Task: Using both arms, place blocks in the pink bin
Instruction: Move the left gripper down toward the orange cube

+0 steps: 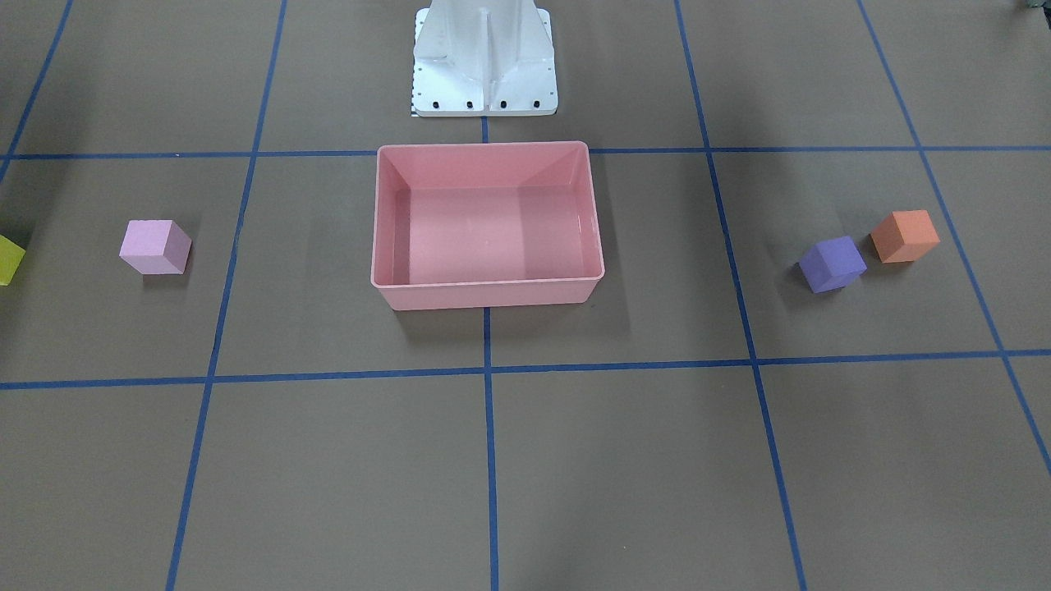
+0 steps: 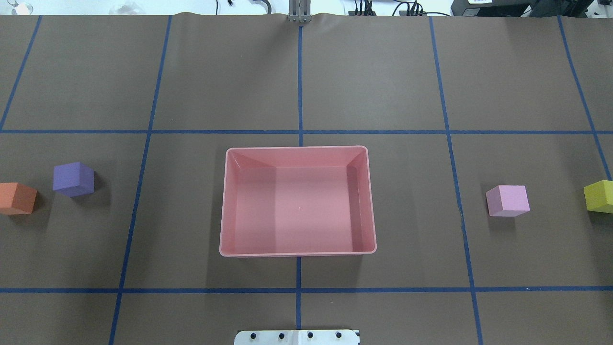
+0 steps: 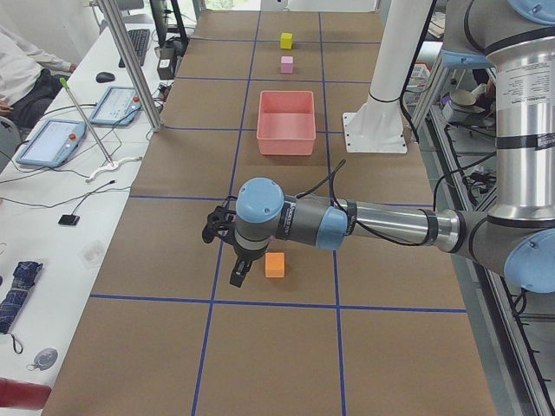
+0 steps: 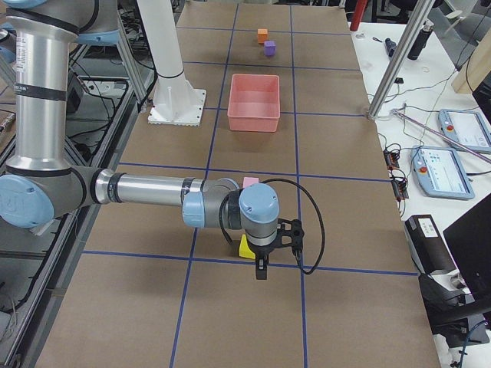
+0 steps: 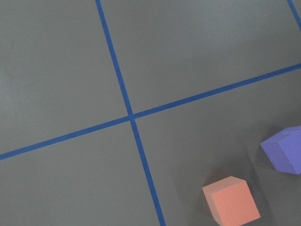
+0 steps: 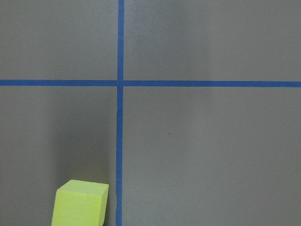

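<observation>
The pink bin stands open and empty at the table's middle. The purple block and the orange block lie to its left in the overhead view. The light pink block and the yellow block lie to its right. My left gripper shows only in the exterior left view, hanging beside the orange block. My right gripper shows only in the exterior right view, beside the yellow block. Both are open.
The white pedestal base stands just behind the bin. Blue tape lines grid the brown table. In the exterior left view a side bench with tablets, a metal post and a seated person lies beyond the table's left edge.
</observation>
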